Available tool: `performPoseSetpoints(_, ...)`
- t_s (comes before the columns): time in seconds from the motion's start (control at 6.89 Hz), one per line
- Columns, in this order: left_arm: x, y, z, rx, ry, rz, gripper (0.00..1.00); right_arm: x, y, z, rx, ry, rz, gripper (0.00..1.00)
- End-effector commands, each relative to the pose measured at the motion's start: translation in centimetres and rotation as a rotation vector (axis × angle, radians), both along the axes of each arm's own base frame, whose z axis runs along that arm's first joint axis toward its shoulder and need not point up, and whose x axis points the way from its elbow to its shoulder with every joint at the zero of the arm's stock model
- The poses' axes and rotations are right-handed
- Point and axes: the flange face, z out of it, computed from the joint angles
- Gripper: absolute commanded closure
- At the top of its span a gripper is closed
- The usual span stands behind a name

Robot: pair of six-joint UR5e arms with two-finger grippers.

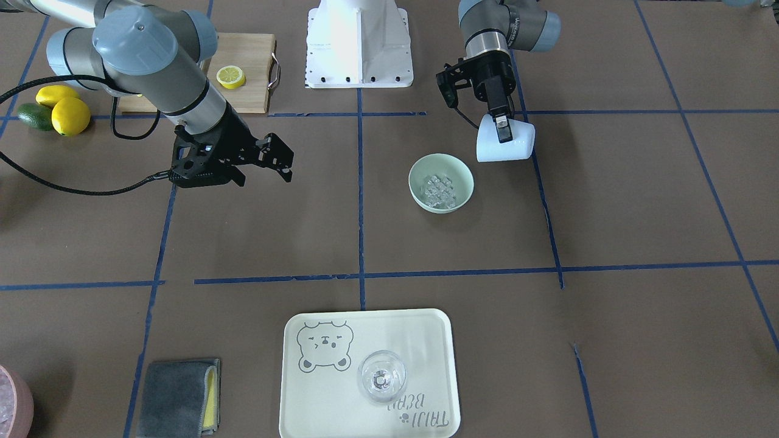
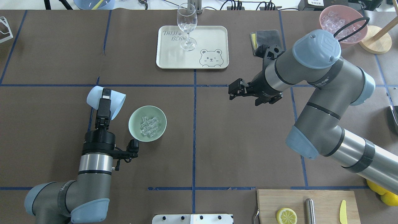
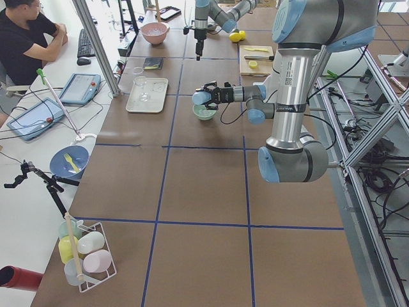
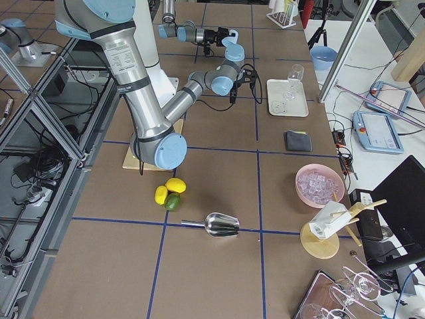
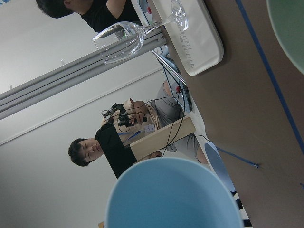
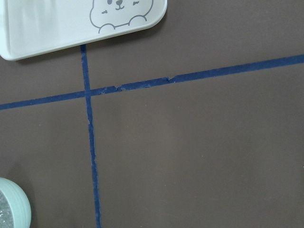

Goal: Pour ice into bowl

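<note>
The mint-green bowl (image 2: 132, 124) (image 1: 425, 202) stands on the brown table on the robot's left side, and the clear ice (image 2: 149, 127) (image 1: 439, 190) lies heaped inside it. Just beside the bowl, my left gripper (image 2: 105, 98) (image 1: 503, 129) is shut on a light blue cup (image 2: 118, 104) (image 1: 518, 147), one finger over the wall. The cup is tipped on its side with its mouth toward the bowl. In the left wrist view the cup's rim (image 5: 173, 194) fills the bottom. My right gripper (image 2: 232, 91) (image 1: 286, 163) hovers open over the middle of the table, holding nothing.
A pale tray (image 2: 217, 40) with a wine glass (image 2: 186, 25) stands at the far edge. A grey cloth (image 2: 267, 35) and a pink bowl (image 2: 342, 18) are far right. A cutting board (image 2: 311, 202) with a lemon half lies near the robot's base. A person sits beyond the table.
</note>
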Motion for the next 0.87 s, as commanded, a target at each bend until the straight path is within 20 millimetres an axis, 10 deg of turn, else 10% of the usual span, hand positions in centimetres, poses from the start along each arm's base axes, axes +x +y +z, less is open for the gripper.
performPoseSetpoints(0.0,-1.0,-0.1,-0.7,-0.028,0.053,0.051,1.0,-3.0,0.4,-3.2,-0.022,-0.023,0.005,0.0)
performPoseSetpoints(0.73,-9.2,-5.8,2.2,-0.237,0.123,0.229,1.0,-13.0,0.7,-9.9,-0.013,-0.016,0.077,0.0)
